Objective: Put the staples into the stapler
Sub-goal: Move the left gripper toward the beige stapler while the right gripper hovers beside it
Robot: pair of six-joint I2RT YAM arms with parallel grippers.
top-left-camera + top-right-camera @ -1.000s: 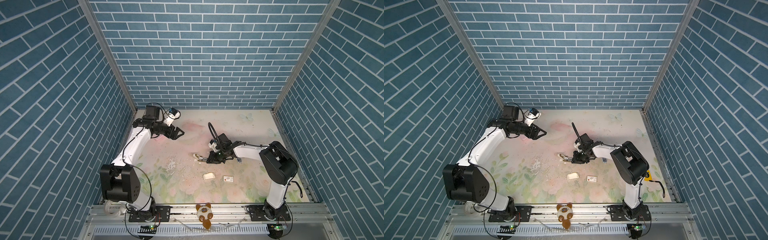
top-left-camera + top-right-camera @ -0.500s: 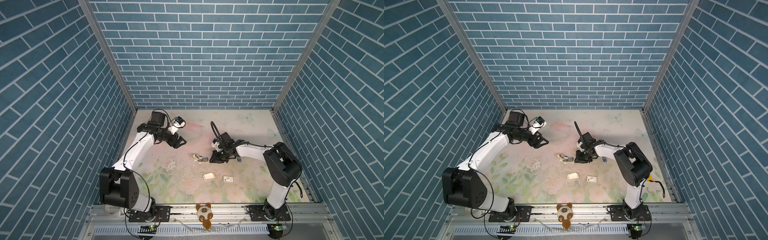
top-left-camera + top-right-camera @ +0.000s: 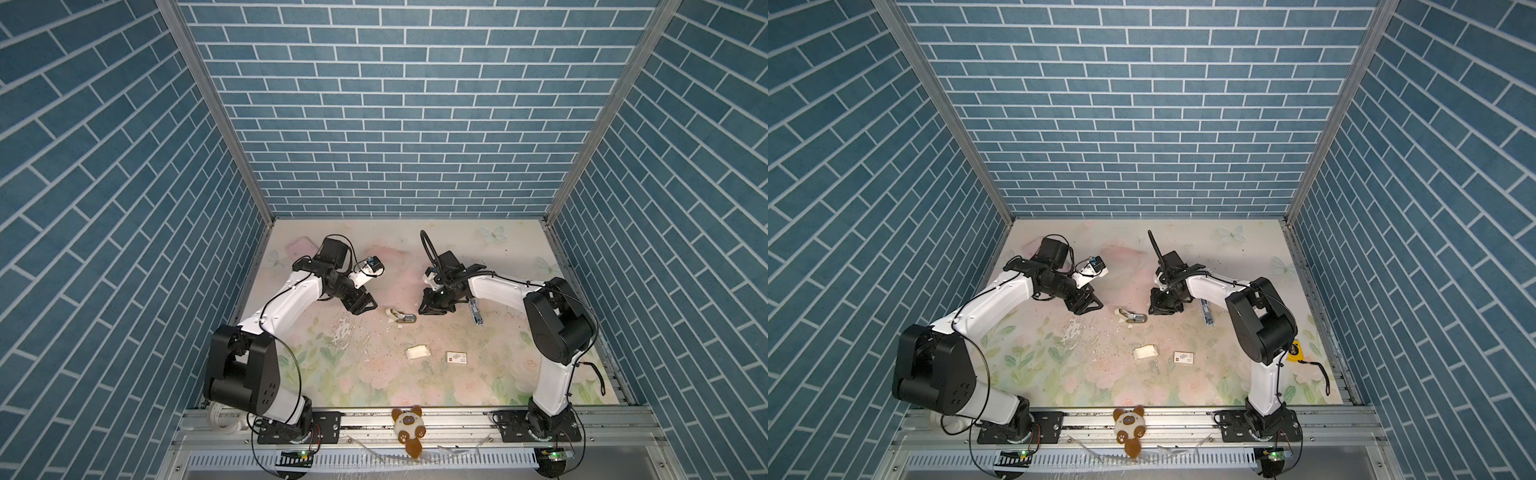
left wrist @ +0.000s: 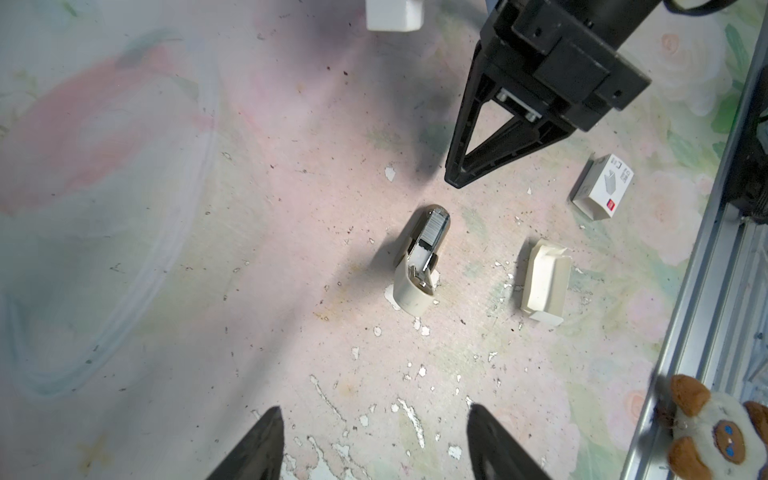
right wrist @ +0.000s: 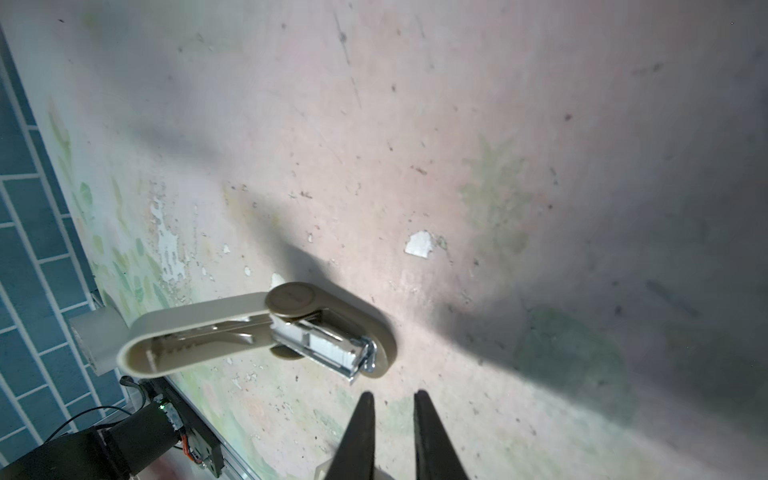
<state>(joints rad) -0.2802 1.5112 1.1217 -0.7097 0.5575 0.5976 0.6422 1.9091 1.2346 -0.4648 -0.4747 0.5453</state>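
Lengthwise, the open stapler points its metal nose at the narrow, empty right pincer; left pincer gapes wide.

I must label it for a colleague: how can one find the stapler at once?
On the flowered table, look between the left gripper and the right gripper. The stapler lies there. Unlike the white tray and sleeve nearby, it is beige, hinged open, showing metal.

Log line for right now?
stapler open, staples inside | left gripper open, empty | right gripper nearly shut, empty, beside stapler
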